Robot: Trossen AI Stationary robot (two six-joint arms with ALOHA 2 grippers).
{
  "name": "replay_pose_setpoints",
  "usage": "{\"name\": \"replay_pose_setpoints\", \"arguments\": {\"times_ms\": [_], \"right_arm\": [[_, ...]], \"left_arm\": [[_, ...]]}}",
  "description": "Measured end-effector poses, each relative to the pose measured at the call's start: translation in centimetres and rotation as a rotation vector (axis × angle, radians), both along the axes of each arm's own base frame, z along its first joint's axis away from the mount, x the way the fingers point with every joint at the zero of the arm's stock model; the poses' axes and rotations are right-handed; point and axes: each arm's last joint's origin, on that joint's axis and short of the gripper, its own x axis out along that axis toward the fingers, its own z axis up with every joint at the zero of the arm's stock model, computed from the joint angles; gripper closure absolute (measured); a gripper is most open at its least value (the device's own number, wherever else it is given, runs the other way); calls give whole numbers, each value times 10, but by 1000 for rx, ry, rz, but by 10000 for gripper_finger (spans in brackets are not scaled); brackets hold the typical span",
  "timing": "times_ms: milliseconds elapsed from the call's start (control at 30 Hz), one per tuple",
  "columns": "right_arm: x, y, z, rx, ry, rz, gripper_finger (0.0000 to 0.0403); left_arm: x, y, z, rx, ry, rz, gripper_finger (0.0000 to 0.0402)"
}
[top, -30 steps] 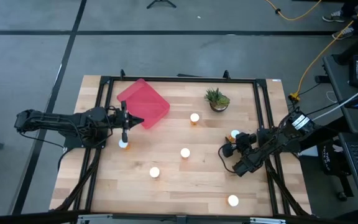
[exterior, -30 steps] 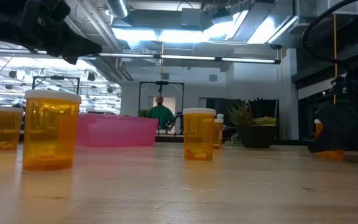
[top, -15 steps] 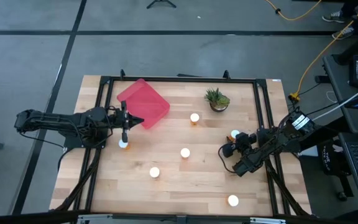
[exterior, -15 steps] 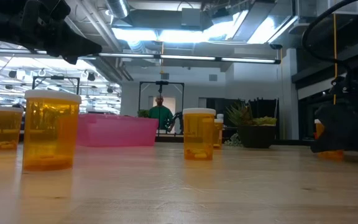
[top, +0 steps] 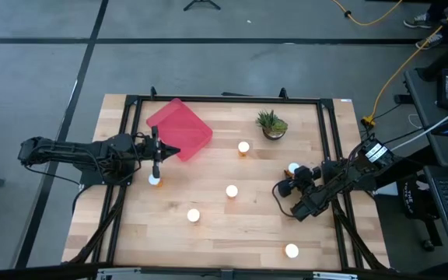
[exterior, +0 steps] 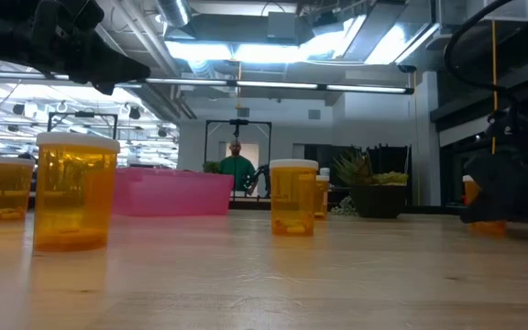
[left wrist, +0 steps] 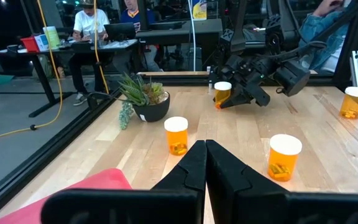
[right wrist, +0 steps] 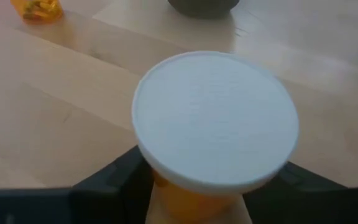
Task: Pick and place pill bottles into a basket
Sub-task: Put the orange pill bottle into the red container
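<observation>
**Right gripper straddles a pill bottle near the right edge; five more stand loose on the worktop**

High view: The wooden worktop (top: 208, 233) carries the red-pink basket (top: 179, 128), lying turned at an angle near the far left corner with nothing visible in it. A potted plant (top: 271, 124) stands toward the far edge, right of the middle. The left gripper (top: 156, 152) hangs just beside the basket's near-left side, fingers pressed together and holding nothing, with a pill bottle (top: 155, 180) just on its near side. The right gripper (top: 292, 177) lies low near the right edge, its fingers on either side of another bottle (top: 294, 168); whether they already press on it cannot be told. Four more bottles stand apart: one (top: 243, 147) near the plant, one (top: 231, 190) about mid-worktop, one (top: 194, 215) nearer the front, one (top: 291, 250) by the front right corner.

Low view: Orange bottles with white caps stand upright; the nearest (exterior: 75, 190) is large at the left, and the basket (exterior: 172, 192) shows behind it.

Left wrist view: The closed fingers (left wrist: 194, 165) point across the worktop toward the right gripper (left wrist: 229, 98) around its bottle (left wrist: 222, 94).

Right wrist view: The bottle's white cap (right wrist: 216, 118) sits between the dark fingers (right wrist: 114, 171).
</observation>
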Motion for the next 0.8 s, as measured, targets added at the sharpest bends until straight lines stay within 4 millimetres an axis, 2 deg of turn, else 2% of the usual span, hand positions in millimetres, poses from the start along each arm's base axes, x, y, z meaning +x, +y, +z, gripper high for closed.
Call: {"name": "replay_pose_setpoints", "arguments": {"times_ms": [567,800], "right_arm": [[1,1,1,-5,15,11,206],[12,10,17,-45,65,14,206]], "left_arm": [[0,0,0,0,0,0,400],[0,0,0,-1,0,-7,400]]}}
